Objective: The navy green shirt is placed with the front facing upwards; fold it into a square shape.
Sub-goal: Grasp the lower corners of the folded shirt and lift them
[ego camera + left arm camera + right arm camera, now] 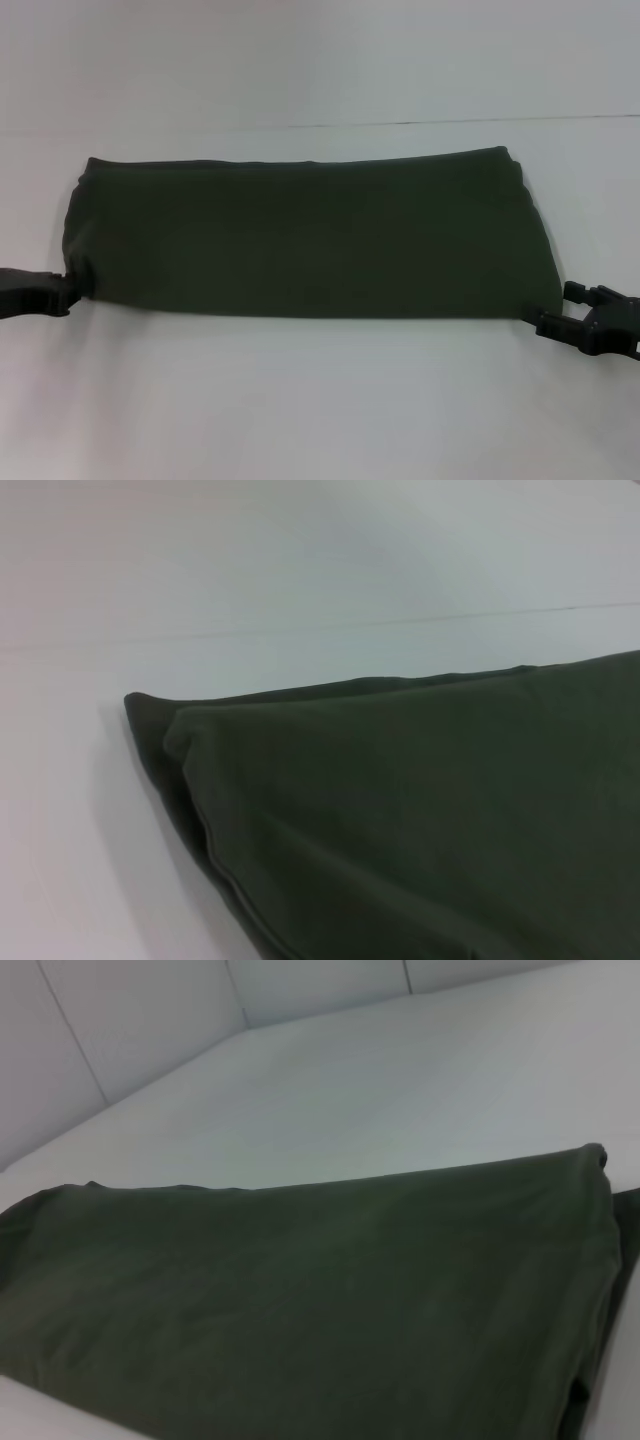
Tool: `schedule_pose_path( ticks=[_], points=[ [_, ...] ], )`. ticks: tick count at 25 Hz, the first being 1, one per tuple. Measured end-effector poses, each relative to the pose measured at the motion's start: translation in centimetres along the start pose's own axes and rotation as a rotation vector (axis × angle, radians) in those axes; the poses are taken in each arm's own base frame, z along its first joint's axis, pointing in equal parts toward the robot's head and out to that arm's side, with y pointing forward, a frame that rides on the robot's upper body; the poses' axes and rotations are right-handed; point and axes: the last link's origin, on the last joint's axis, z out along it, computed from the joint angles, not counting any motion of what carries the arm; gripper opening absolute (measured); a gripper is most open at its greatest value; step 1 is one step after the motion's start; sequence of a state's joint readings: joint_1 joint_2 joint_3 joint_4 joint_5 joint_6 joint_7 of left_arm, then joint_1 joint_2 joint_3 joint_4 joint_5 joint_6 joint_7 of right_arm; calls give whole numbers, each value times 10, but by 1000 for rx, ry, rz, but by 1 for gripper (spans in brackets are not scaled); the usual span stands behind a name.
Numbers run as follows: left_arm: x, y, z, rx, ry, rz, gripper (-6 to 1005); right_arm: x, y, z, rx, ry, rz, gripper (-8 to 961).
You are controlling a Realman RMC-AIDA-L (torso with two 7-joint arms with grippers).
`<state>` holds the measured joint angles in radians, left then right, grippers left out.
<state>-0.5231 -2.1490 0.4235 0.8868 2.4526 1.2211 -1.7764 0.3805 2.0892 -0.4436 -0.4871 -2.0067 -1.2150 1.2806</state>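
Jaw states differ between the two arms. At the right, the right gripper (552, 316) shows two black prongs standing apart, one farther and one nearer, with pale table between them; its tips sit just beside the near right corner of the navy green shirt (300, 235), and no cloth is visible between them. At the left, the left gripper (62, 296) lies low at the near left corner of the shirt, touching the fabric edge; its tips merge with the dark cloth, and its jaws are almost closed, pinching the corner.

The shirt lies flat on the white table (320, 400), folded into a long band running left to right across the middle of the scene. Only plain green fabric faces up; no print or label shows. Its far edge is nearly straight, its near edge runs from one gripper to the other, and both short ends are slightly rounded.

From the left wrist camera, one end of the shirt (420, 810) shows two layers, the upper one set slightly back from the lower, with a seam running along the edge. From the right wrist camera, the folded shirt (300, 1300) stretches across the table, with stacked layers visible at one end. A thin dark line crosses the table beyond the shirt's far edge.
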Motion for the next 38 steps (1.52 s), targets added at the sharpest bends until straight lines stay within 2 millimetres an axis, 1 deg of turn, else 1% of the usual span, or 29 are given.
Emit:
schedule_pose_path(
  ticks=[9, 14, 20, 25, 32, 36, 38],
  points=[
    [4, 1, 1, -2, 5, 5, 71, 3, 3, 7, -7, 26, 8, 868],
    [4, 2, 2, -4, 6, 7, 77, 2, 3, 8, -8, 27, 1, 684],
    [4, 2, 2, -7, 5, 13, 84, 2, 3, 8, -7, 27, 0, 408],
    [2, 2, 1, -11, 3, 24, 90, 3, 3, 7, -10, 25, -6, 196],
    [-3, 5, -1, -43, -8, 58, 98, 11, 3, -1, -2, 30, -1, 85],
    [-9, 9, -4, -73, -18, 70, 102, 18, 2, -10, 8, 25, 4, 22],
    [-12, 9, -8, -78, -22, 73, 104, 22, 1, -16, 10, 19, 12, 22]
  ],
)
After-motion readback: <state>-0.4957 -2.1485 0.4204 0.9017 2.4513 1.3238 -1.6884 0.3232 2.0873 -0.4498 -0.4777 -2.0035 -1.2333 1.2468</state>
